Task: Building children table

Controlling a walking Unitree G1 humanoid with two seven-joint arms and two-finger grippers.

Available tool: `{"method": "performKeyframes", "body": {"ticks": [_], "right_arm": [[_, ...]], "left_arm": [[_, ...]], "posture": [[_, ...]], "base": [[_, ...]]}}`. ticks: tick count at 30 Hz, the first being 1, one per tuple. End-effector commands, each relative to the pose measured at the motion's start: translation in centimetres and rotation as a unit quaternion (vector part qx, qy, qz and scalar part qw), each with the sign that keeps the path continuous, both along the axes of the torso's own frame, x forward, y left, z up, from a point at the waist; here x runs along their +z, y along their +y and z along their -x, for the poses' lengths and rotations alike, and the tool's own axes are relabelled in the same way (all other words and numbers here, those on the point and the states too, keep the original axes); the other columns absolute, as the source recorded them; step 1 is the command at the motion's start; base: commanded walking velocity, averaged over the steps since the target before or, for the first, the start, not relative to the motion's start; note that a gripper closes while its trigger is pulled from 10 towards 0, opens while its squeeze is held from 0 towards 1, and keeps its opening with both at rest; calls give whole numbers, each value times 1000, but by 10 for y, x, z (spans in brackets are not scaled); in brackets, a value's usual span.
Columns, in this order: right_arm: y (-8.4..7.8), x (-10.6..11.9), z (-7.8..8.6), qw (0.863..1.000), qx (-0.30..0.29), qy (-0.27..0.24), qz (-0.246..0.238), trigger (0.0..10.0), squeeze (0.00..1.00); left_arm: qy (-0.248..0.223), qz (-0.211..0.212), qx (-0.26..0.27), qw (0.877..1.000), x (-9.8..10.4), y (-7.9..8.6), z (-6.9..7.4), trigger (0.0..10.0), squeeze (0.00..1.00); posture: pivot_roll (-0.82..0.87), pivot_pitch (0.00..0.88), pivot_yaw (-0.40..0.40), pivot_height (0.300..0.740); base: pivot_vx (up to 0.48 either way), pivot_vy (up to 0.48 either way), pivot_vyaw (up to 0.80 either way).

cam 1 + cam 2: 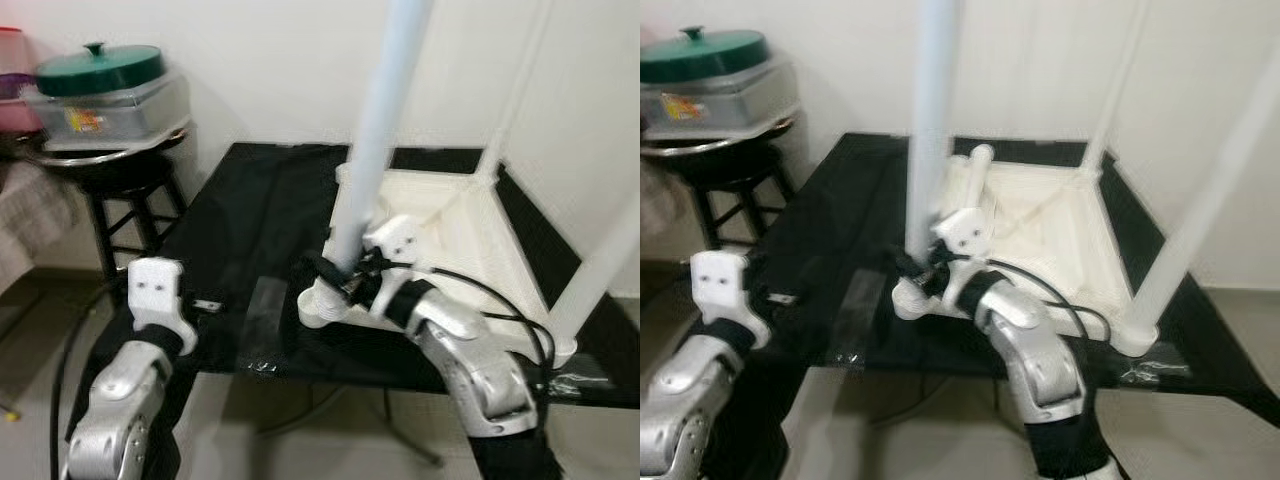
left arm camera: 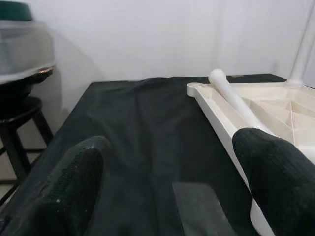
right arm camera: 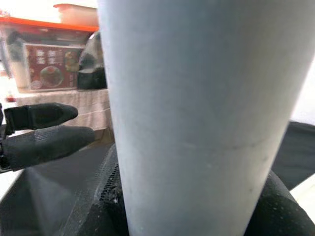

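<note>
White walls are backing a black-covered work table (image 1: pixel 250 215). Between the right gripper's (image 1: pixel 345 272) closed fingers is standing a pale blue round table leg (image 1: pixel 380 130), held at a corner of the upturned cream plastic tabletop (image 1: pixel 445 225). The left gripper (image 2: pixel 167 182) is hovering wide open, empty; its wrist view is showing a loose white leg (image 2: pixel 234 98) just beyond.

Soft, even indoor light, mild blur throughout, and no harsh glare.
</note>
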State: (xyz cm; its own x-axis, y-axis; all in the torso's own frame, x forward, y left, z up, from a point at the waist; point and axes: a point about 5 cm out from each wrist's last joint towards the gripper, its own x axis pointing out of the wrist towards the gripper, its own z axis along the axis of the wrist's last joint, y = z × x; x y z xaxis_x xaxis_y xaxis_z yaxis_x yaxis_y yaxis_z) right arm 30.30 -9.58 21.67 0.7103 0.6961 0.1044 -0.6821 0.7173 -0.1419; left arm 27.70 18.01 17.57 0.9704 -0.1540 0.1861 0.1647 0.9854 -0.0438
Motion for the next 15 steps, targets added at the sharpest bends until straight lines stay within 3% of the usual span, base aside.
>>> {"method": "performKeyframes", "body": {"ticks": [1, 15], "right_arm": [[-2, -3, 2, 1000, -1, 4, 8, 10000, 0], [1, -6, 26, 988, 147, 6, 49, 10000, 0]], "left_arm": [[6, 2, -14, 1000, -2, -6, 0, 10000, 0], [10, 1, -24, 1000, -2, -10, 0, 10000, 0]], "posture": [[-47, 95, 18, 740], [-44, 100, 28, 740]], "base": [[352, 0, 0], [332, 0, 0]]}}
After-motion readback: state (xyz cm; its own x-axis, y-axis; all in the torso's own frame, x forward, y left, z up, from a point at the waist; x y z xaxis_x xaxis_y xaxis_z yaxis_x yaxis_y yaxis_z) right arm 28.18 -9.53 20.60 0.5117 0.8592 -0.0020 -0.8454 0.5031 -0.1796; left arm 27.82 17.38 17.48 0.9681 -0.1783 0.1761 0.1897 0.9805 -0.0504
